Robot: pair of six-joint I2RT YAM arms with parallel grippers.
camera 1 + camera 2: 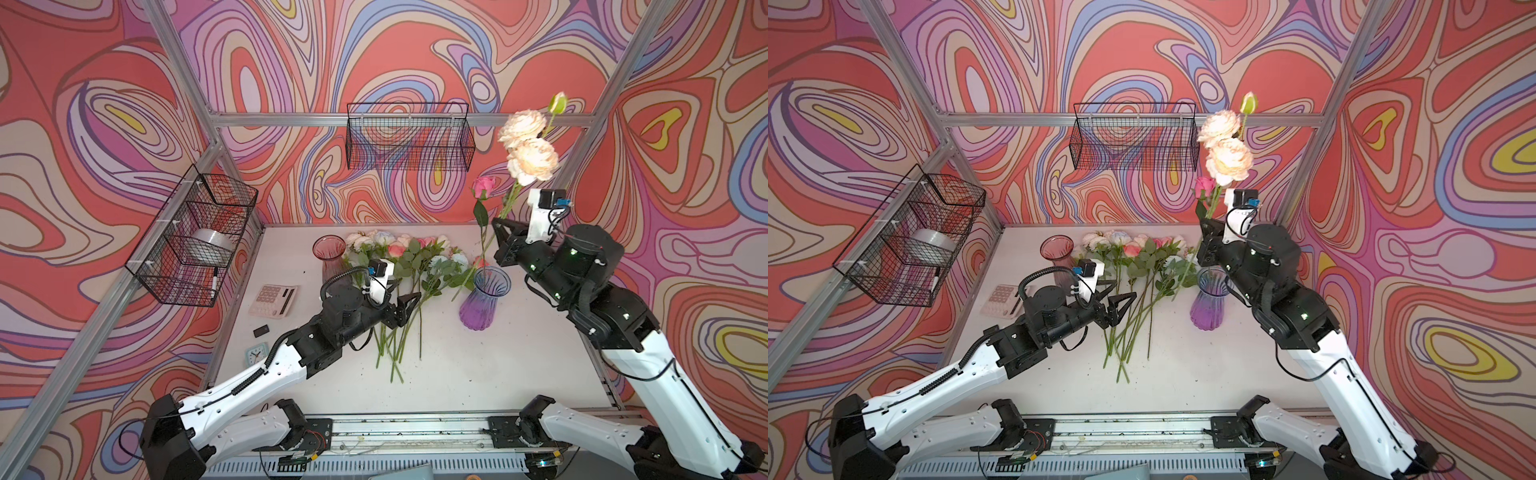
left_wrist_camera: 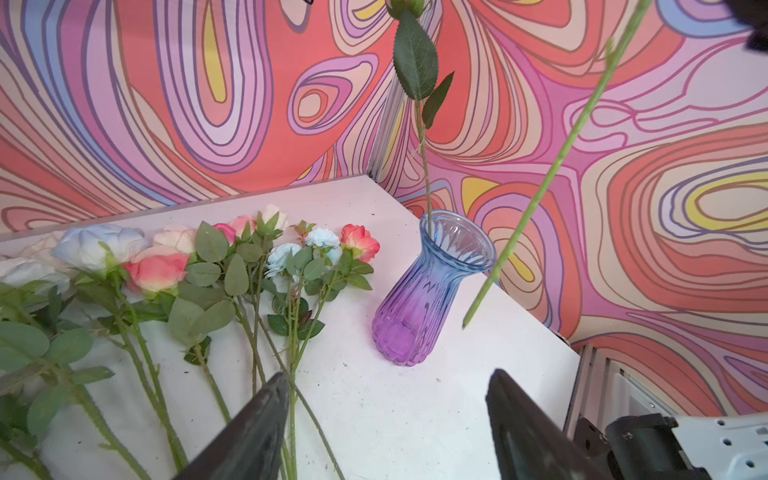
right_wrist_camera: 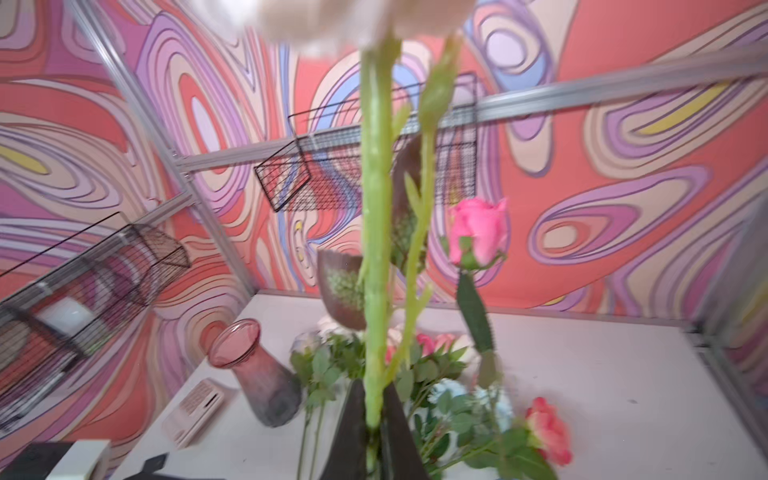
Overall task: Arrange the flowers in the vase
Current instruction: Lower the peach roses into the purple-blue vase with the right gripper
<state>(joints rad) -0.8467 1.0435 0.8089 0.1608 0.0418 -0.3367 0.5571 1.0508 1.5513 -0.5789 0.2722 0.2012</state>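
right pincer (image 1: 500, 224) clamped on the peach flower (image 1: 532, 161), upper right in a top view — stem end near the vase (image 1: 484, 301); left pincer (image 1: 1126, 288) apart, centre, over flowers (image 1: 409, 257) on the counter (image 1: 498, 365).

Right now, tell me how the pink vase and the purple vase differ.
Colour: the pink vase is smoky pink; the purple vase fades from blue rim to purple base. Contents: the pink vase looks empty; the purple vase holds one pink rose. Place: the pink vase stands left of the loose flowers, the purple vase right. Both stand upright with flared mouths.
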